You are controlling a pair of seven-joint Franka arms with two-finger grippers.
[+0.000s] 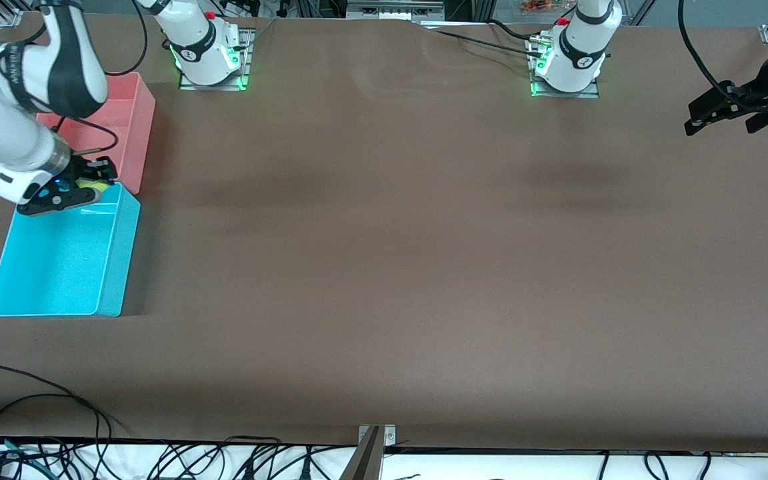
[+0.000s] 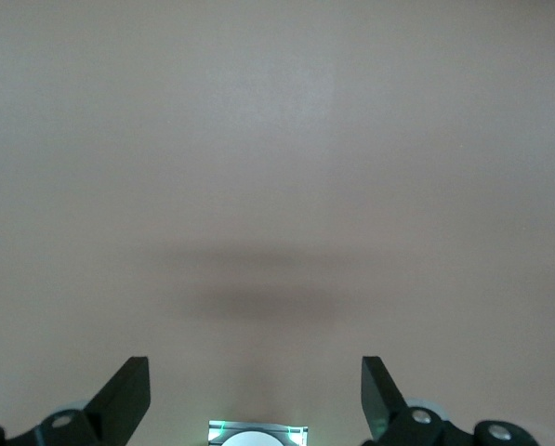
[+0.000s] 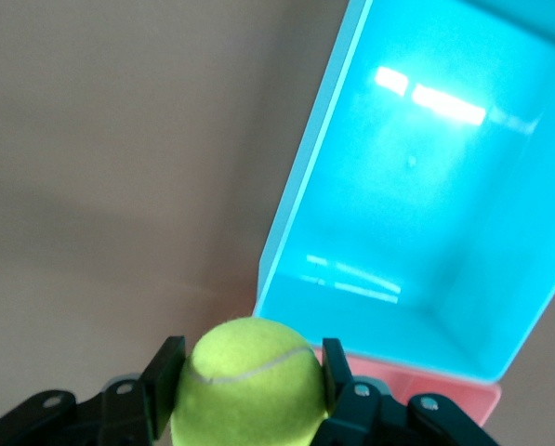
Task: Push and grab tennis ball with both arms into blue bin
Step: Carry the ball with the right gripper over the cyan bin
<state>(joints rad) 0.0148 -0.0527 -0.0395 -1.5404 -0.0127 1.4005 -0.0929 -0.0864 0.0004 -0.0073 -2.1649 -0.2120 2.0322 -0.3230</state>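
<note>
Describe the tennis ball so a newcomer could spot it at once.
Start at the right arm's end of the table, where a pink bin and the blue bin sit end to end. The right gripper hangs over the blue bin's edge nearest the pink one, shut on the tennis ball. It is the only fuzzy yellow-green round thing there.

Brown table (image 1: 424,267), blue bin (image 1: 57,267), pink bin (image 1: 136,120)

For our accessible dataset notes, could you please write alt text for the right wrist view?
The right gripper is shut on the tennis ball, a fuzzy yellow-green ball with a pale seam, held between its black fingers. Past it lies the open blue bin with nothing inside, on the brown table, with a strip of the pink bin showing against one of its walls.
</note>
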